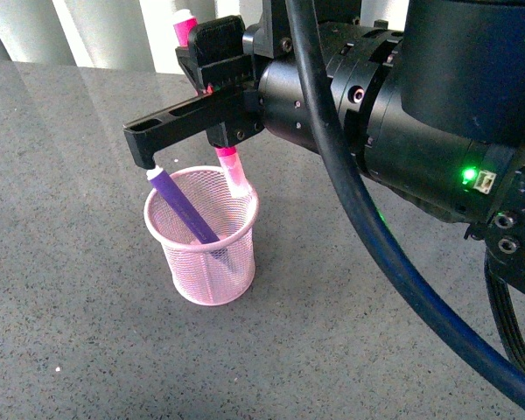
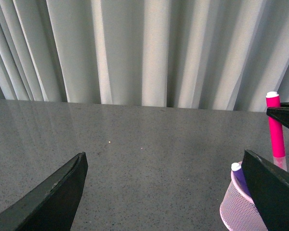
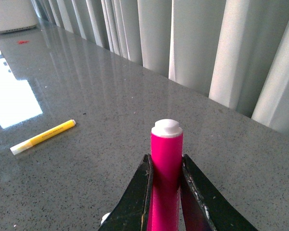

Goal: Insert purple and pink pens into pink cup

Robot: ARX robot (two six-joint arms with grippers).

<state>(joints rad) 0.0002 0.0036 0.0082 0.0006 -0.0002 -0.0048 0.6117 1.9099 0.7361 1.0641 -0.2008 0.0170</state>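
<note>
Looming nearest in front, the right end effector [image 1: 212, 96] clamps the pink pen [image 1: 234, 171] upright, its tip inside the pink cup [image 1: 206, 262] beside the leaning purple pen [image 1: 182, 208]. Left wrist: left end effector [image 2: 168, 192] gapes empty. Right wrist: a yellow pen [image 3: 42, 136] lies unused on the counter [image 3: 86, 96].

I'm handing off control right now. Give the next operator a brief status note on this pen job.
Right gripper: shut on the pink pen, holding it upright with its lower end inside the pink cup.
Left gripper: open, holding nothing, near the cup on the grey table.
Purple pen: already in the cup, leaning against the rim.
Done: purple pen inserted.
Left: release the pink pen so it rests in the cup, then withdraw the right arm.
Also, a yellow pen lies on the table; it is not part of this job.
</note>
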